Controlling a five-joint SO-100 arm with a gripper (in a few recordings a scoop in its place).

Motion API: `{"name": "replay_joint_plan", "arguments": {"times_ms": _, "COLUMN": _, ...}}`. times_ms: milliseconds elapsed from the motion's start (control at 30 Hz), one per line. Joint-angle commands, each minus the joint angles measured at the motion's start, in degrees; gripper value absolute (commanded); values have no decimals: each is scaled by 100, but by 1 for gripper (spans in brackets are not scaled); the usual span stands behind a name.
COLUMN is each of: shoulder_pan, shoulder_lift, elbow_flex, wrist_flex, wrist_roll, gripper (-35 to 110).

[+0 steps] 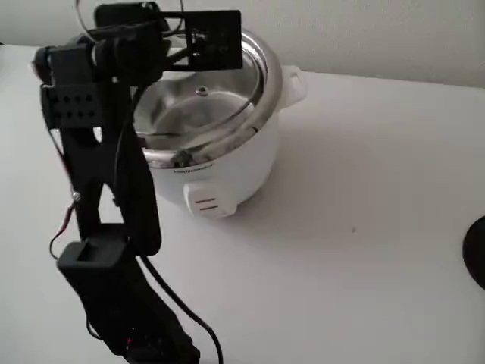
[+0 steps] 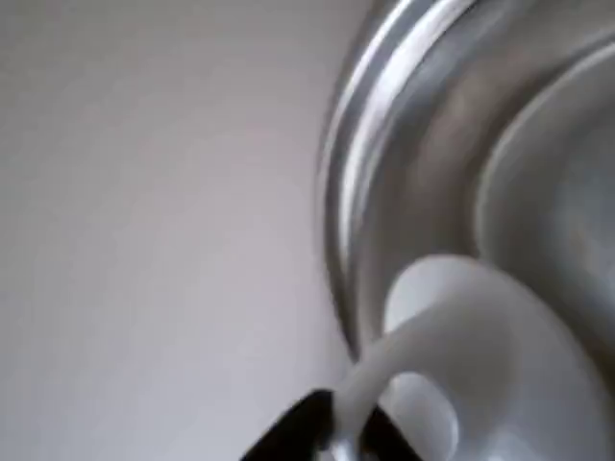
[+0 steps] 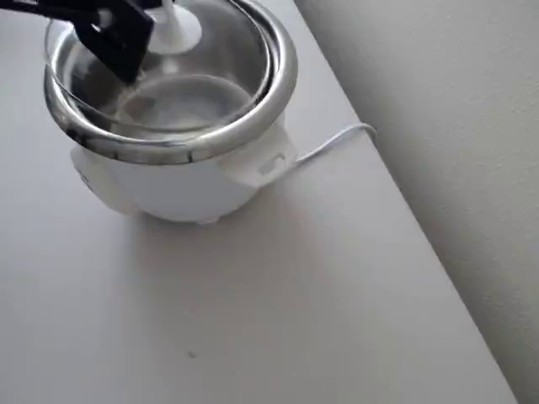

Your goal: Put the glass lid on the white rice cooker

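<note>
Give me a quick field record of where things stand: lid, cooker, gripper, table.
glass lid: held over the pot opening, tilted, not seated on the rim
lid knob: white, black fingers at its stem in the wrist view
white rice cooker: upright on the table, steel rim exposed, switch facing the fixed camera
gripper: above the cooker, shut on the knob
cord: white, runs off the table edge
table: white
</note>
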Motion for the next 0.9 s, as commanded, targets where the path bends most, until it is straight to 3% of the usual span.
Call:
{"name": "replay_joint_plan", "arguments": {"times_ms": 0, "shoulder_pan": 255, "shoulder_lift": 167, "elbow_flex": -501, "wrist_flex": -457, "wrist_roll": -167, "gripper": 1}}
{"name": "replay_joint_plan", "arguments": {"times_ms": 333, "shoulder_pan": 114, "shoulder_lift": 220, "elbow_flex": -545, "wrist_flex": 598, "wrist_roll": -624, "gripper": 34}}
{"name": "replay_joint_plan", "arguments": {"times_ms": 867, "shoulder_pan": -70, "shoulder_lift": 132, "elbow_flex": -545, "wrist_flex": 2795, "wrist_roll": -202, "gripper": 35}}
